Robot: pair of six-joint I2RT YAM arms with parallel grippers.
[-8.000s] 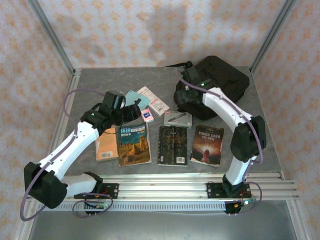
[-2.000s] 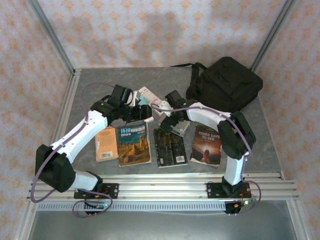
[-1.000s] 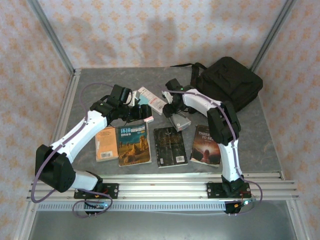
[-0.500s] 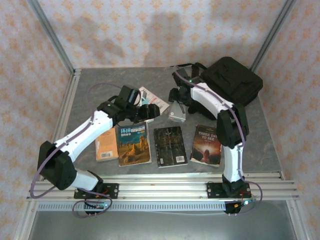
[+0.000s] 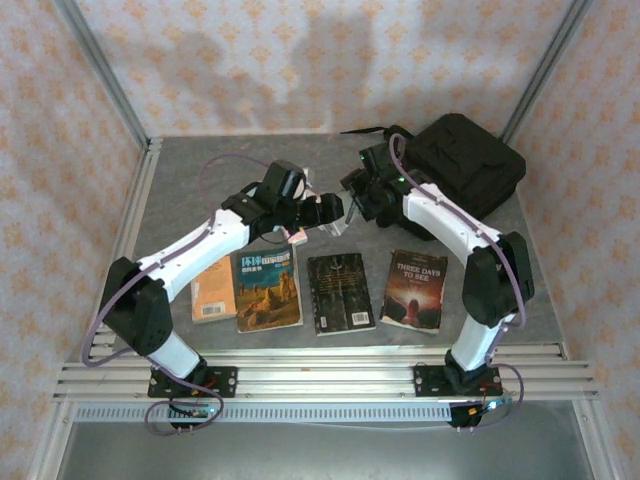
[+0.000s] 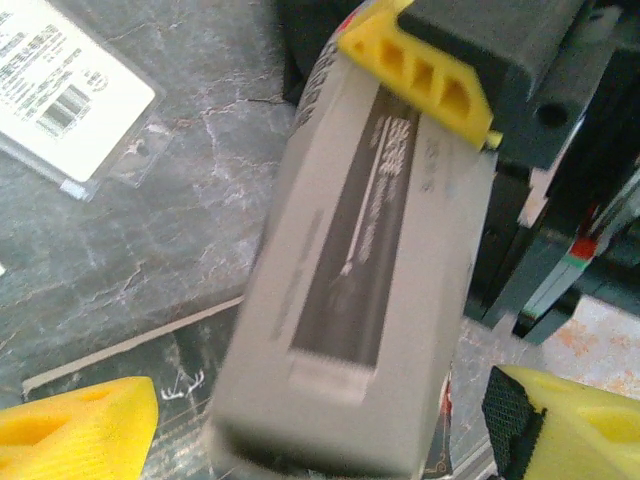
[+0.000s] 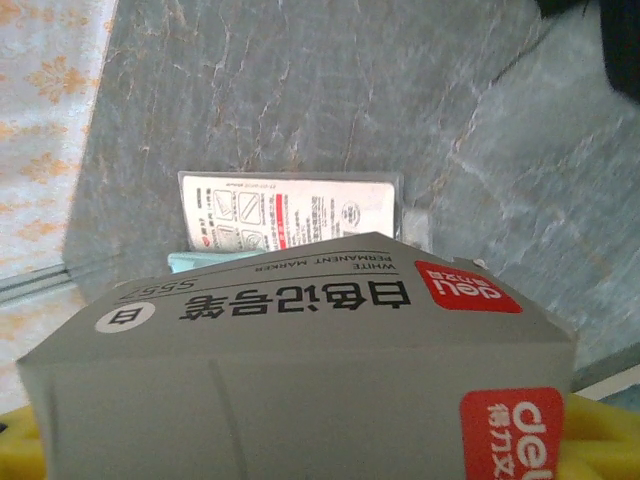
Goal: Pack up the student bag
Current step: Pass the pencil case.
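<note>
Right gripper (image 5: 353, 199) is pinching grey box (image 6: 360, 280); left gripper (image 6: 320, 425) is gaping. Student bag (image 5: 465, 170) is likely handling limp: take strap (image 5: 365, 131).

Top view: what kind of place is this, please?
Probably a robot test cell, not a real room: a grey table fenced by metal posts, a patterned backdrop, and a left arm and right arm bolted to a rail.

The marker box (image 7: 300, 400) is grey with red logos, the student bag (image 5: 465, 165) black, the table (image 5: 180, 165) grey-marbled.
</note>
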